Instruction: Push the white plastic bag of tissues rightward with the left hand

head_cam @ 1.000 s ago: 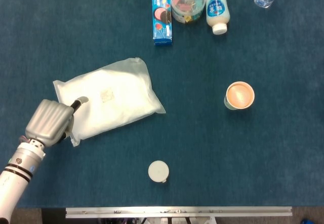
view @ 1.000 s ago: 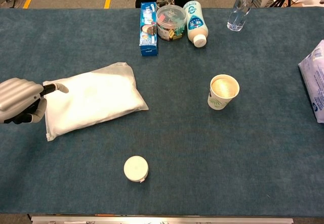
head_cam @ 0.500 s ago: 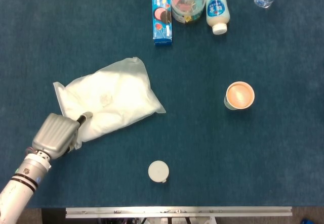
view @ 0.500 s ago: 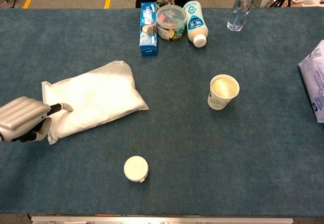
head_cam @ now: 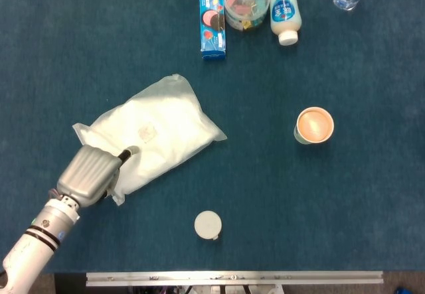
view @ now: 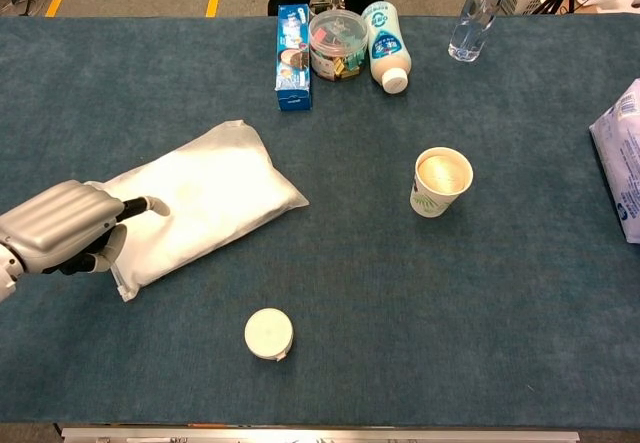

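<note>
The soft white plastic bag of tissues [head_cam: 155, 133] lies slanted on the blue-carpeted table [head_cam: 319, 201], well left of the paper cup of brown drink [head_cam: 313, 126]. At the bag's lower-left end the left robot hand [head_cam: 91, 174] presses in with fingers curled, holding nothing, one fingertip on the plastic. The push looks underway; next it calls for a steady rightward sweep toward the cup, staying clear of the small white round lid [head_cam: 208, 225] below the bag.

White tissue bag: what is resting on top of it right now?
Only the left hand lies on the white tissue bag, at its near-left end, one finger stretched onto the plastic. The bag corner beneath the hand is hidden, as is the table beneath the bag.
</note>
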